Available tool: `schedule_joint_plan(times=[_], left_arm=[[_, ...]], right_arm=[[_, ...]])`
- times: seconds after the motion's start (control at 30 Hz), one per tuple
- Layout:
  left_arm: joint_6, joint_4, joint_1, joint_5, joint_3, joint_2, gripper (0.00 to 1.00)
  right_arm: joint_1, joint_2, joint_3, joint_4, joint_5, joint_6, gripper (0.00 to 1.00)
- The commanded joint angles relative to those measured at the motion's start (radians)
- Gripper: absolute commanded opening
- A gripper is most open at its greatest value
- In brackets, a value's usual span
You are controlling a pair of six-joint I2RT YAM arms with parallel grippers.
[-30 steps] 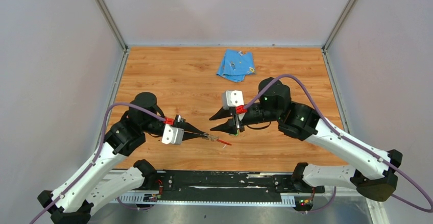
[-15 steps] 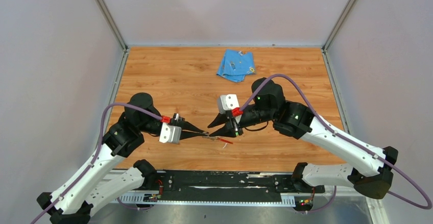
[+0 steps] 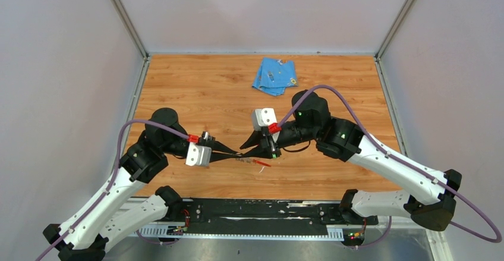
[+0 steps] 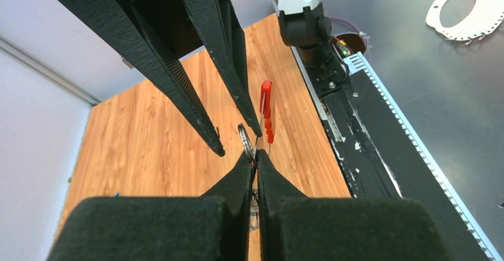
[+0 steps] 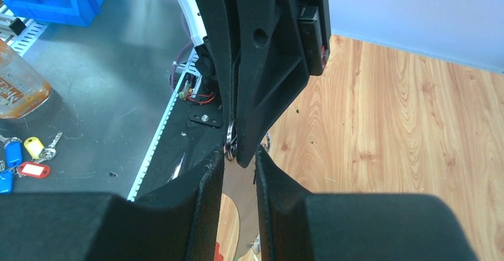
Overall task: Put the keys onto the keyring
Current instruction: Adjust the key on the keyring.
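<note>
Both claws meet over the near middle of the counter point(image 3: 202, 88), with the keyring at their tips.

Top view: my left claw point(image 3: 238, 157) is pressed together, pinching the keyring point(image 3: 255, 163). Its red strip sticks out toward my right arm. My right claw point(image 3: 247, 152) is tip to tip with the left one. A blue cloth point(image 3: 274, 75) lies well apart, at the far edge.
Left wrist: my left claw point(image 4: 254, 154) grips the silvery ring, and the red strip juts beyond it. The right claw's fingers point(image 4: 196, 118) stand spread on either side of the ring.
Right wrist: my right claw point(image 5: 239, 154) is parted, and the left claw's tip and the ring sit in the gap.
</note>
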Motion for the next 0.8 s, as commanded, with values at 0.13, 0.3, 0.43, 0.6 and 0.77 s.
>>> schedule_joint_plan(times=[0.13, 0.3, 0.43, 0.6, 0.77], left_arm=[[0.005, 0.013, -0.005, 0.032, -0.005, -0.01, 0.0], [0.017, -0.026, -0.006, 0.002, 0.004, -0.003, 0.32], [0.065, -0.116, -0.006, -0.086, 0.015, 0.002, 0.67], [0.088, -0.158, -0.007, -0.196, 0.015, -0.014, 0.68], [0.021, -0.098, -0.006, -0.241, 0.028, -0.015, 0.6]], right_arm=[[-0.01, -0.006, 0.014, 0.04, 0.01, 0.019, 0.1], [-0.01, 0.007, 0.037, -0.009, 0.033, 0.019, 0.0], [-0.01, 0.016, 0.087, -0.137, 0.133, -0.009, 0.01], [-0.01, 0.043, 0.157, -0.288, 0.213, -0.033, 0.0], [-0.01, 0.101, 0.248, -0.427, 0.236, -0.053, 0.0]])
